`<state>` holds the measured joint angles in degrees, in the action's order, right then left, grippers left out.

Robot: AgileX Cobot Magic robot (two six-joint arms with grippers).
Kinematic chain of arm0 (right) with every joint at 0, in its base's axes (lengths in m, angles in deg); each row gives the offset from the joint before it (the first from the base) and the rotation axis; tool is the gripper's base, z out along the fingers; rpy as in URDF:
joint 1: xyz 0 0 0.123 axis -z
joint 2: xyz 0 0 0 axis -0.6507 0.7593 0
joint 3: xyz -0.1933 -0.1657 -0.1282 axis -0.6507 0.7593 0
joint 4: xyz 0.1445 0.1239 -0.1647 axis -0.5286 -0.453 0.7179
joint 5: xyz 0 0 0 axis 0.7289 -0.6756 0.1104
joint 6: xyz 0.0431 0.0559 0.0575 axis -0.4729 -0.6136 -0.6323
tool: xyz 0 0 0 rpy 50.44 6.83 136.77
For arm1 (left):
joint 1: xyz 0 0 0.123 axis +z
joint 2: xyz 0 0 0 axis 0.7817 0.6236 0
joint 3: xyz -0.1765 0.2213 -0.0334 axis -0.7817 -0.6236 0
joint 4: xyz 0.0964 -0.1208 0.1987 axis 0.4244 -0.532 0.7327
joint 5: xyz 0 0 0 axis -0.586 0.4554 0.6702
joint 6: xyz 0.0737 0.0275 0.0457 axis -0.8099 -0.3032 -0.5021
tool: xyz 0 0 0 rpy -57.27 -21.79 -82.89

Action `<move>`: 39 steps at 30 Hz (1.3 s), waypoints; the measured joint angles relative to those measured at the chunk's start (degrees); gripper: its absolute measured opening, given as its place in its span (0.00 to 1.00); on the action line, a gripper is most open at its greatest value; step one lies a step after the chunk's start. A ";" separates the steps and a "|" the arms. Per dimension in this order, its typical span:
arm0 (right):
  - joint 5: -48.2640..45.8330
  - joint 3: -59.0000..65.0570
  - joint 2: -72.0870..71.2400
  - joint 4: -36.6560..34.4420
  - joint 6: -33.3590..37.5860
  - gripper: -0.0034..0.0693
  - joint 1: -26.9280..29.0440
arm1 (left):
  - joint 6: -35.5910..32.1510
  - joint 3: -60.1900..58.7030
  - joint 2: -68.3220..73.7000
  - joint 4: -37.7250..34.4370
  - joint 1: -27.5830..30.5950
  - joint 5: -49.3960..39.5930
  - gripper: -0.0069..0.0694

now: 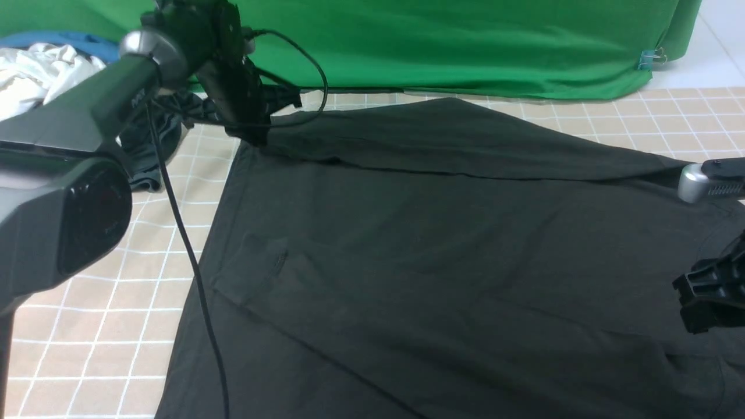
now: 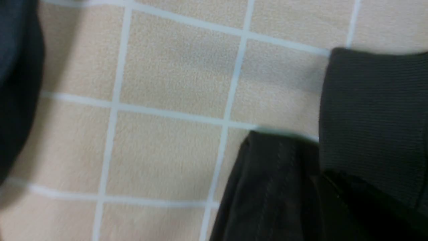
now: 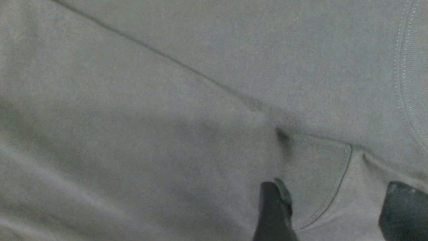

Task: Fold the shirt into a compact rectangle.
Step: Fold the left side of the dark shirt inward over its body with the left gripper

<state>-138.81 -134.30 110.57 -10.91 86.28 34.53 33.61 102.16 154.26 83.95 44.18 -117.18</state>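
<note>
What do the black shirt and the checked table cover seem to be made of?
Shirt: soft matte knit, probably cotton; fine ribbing and stitched hems show. Table cover: beige plush-looking cloth with white grid lines, likely fleece or flannel; fuzzy nap.

Plain black shirt (image 1: 436, 244), beige table cover (image 1: 105, 302) with a white grid of lines, bright green backdrop cloth (image 1: 465, 52), white garment (image 1: 35, 70), blue cloth (image 1: 75, 39)

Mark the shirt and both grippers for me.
shirt (image 1: 442, 244), front view, middle of its spread body.
left gripper (image 1: 256, 138), front view, fingertips closed at the shirt's far left corner.
right gripper (image 3: 336, 201), right wrist view, midway between its open fingertips.
</note>
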 joint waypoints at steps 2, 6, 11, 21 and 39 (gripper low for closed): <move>0.00 0.00 0.00 0.00 0.00 0.66 0.00 | -0.97 0.88 -1.67 0.00 -0.11 -2.61 0.13; 0.00 0.00 0.00 0.00 0.00 0.66 0.00 | -2.16 1.27 -4.38 -0.06 -0.11 -6.10 0.13; 0.49 0.00 0.00 0.00 0.00 0.66 0.00 | -3.23 0.70 -7.61 -0.82 -0.11 -8.81 0.13; 1.45 0.00 0.00 0.00 -0.05 0.66 0.00 | -2.90 -14.36 -21.69 -3.07 -0.11 -8.89 0.13; 1.89 0.00 0.00 0.00 -0.34 0.66 0.00 | 1.24 -46.73 -36.28 -0.41 -1.25 -4.77 0.13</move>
<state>-136.92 -134.30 110.57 -10.91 85.94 34.53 34.85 55.42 117.98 83.54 42.93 -121.95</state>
